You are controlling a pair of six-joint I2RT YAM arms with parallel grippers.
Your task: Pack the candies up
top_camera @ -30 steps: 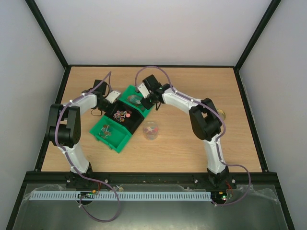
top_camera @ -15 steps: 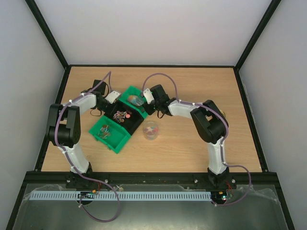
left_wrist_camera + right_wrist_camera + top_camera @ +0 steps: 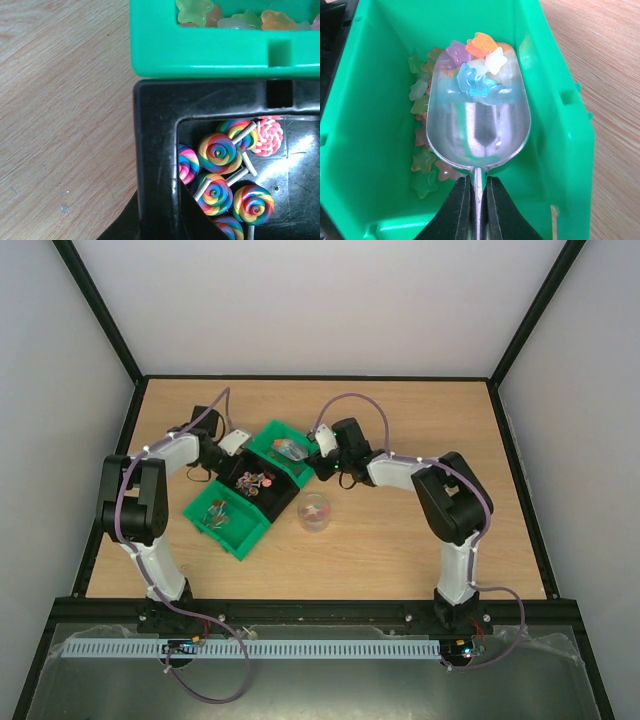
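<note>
The candies in view are translucent star-shaped sweets in mixed colours. Several lie in the silver scoop [image 3: 477,120] as a heap [image 3: 476,62], and more lie loose [image 3: 422,165] on the floor of the far green bin [image 3: 555,125]. My right gripper [image 3: 478,200] is shut on the scoop's handle and holds it level inside that bin, which also shows in the top view [image 3: 268,440]. My left gripper [image 3: 157,222] is shut on the wall of the black bin [image 3: 155,130], which holds rainbow lollipops [image 3: 217,152].
A small clear round jar [image 3: 315,511] with a few coloured sweets stands on the wooden table right of the bins. A second green bin [image 3: 245,532] with mixed sweets sits nearest me, touching the black bin [image 3: 283,495]. Black frame rails edge the table.
My right arm has drawn back to the right, and the scoop has moved with it inside the far green bin. The left arm has not moved.
</note>
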